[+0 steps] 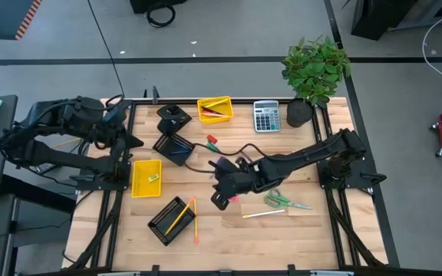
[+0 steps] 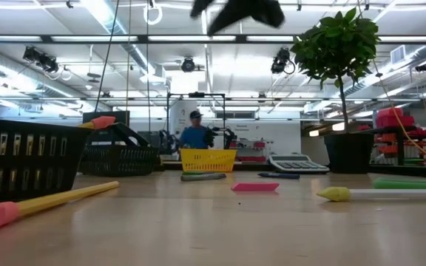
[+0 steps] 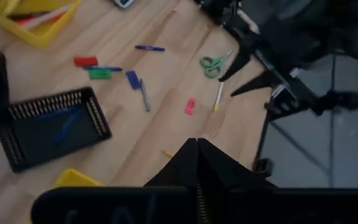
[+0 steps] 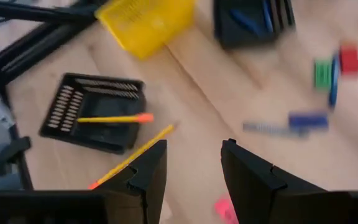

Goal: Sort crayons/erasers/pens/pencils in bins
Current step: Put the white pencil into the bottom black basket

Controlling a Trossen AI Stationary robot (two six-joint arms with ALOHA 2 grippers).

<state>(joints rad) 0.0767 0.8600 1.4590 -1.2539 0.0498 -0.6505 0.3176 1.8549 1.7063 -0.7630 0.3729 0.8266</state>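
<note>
Right gripper point(image 4: 193, 167), fingers apart, above small pink block eraser point(image 1: 235, 199); left gripper point(image 3: 197, 149) closed, empty, near black wire-mesh bin point(image 1: 172, 146).

My overhead feed is evenly lit, with only soft shadows on the wooden tabletop point(image 1: 282, 238). At table height, ceiling strip lights point(image 2: 109, 18) glare brightly and the nearest pencil point(image 2: 46, 203) is out of focus. My right wrist feed smears with motion blur; the left wrist feed is softer but steady.
</note>
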